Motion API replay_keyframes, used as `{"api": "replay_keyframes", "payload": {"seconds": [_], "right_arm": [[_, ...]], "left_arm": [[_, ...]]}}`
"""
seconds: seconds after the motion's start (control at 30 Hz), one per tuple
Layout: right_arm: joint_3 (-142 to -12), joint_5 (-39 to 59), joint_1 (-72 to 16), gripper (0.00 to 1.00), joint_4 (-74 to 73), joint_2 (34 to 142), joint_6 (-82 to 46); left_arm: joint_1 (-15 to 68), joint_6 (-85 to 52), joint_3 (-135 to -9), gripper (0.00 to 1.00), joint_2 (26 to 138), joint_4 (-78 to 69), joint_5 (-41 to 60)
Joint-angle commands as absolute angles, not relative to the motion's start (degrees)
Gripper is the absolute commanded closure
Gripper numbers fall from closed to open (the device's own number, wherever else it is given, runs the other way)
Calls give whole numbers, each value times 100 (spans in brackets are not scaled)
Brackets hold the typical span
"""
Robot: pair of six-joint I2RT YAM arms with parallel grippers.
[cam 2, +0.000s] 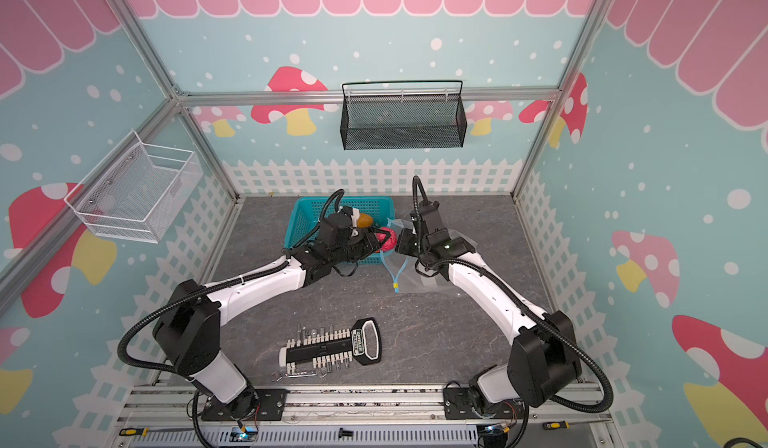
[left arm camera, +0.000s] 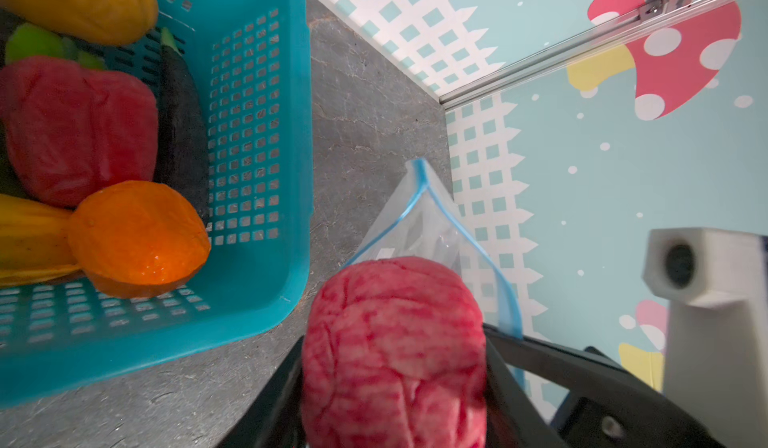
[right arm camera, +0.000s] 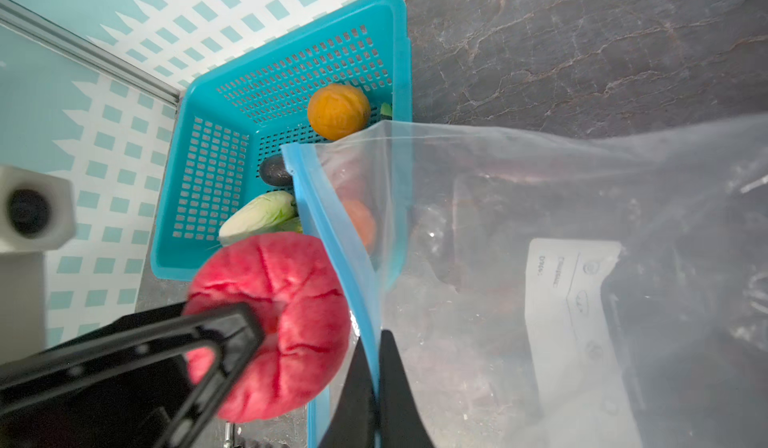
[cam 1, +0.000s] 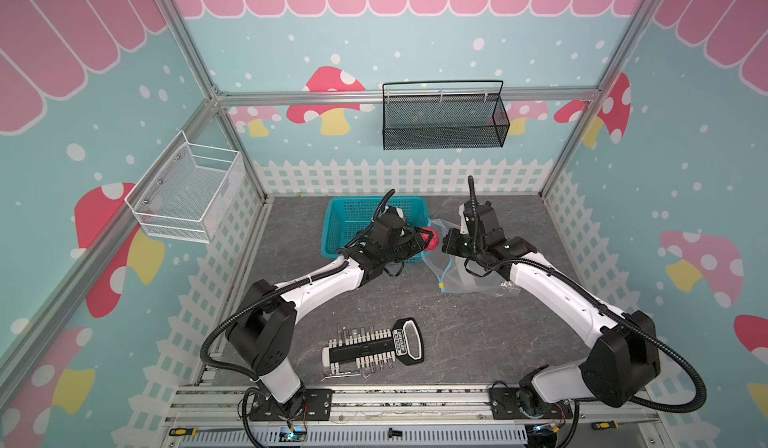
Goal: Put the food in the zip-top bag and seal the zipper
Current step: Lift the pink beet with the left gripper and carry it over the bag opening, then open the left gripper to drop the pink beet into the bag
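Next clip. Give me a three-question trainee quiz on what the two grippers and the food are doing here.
1. True or false: the pink fruit in the left gripper is already inside the zip-top bag.
2. The right gripper is shut on: A) the zipper, B) the teal basket, C) the cabbage.
3. Fill in: the cabbage lies in the ____.
Key: 1 false, it is just outside the mouth; 2 A; 3 teal basket.
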State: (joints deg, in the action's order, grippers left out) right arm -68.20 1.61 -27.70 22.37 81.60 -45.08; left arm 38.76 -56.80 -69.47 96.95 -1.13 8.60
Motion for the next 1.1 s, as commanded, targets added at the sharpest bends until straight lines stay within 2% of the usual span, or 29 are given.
{"api": "replay_keyframes", "payload": {"seconds": [0.0,0.2,0.6,0.9,1.07], "right_arm": [[-6732,200,-2742,100,2110,8005,-4636],[-6688,236,-2740,100,2037,7954,-4649],[-6637,347,-2741,100,1932,8005,-4613],[-6615,307,-2739,100,1925,7986,-4586],[-6607,288,-2737,100,1923,7983,-4574]], "left_arm": [[3913,-5626,-7085,67,9773,-134,918],[3933,-5529,-7051,66,9774,-47,840],[4173,-5046,-7250,57,9809,357,643],[4175,-4939,-7277,38,9783,431,549],[4184,-4939,-7317,34,9800,428,557]]}}
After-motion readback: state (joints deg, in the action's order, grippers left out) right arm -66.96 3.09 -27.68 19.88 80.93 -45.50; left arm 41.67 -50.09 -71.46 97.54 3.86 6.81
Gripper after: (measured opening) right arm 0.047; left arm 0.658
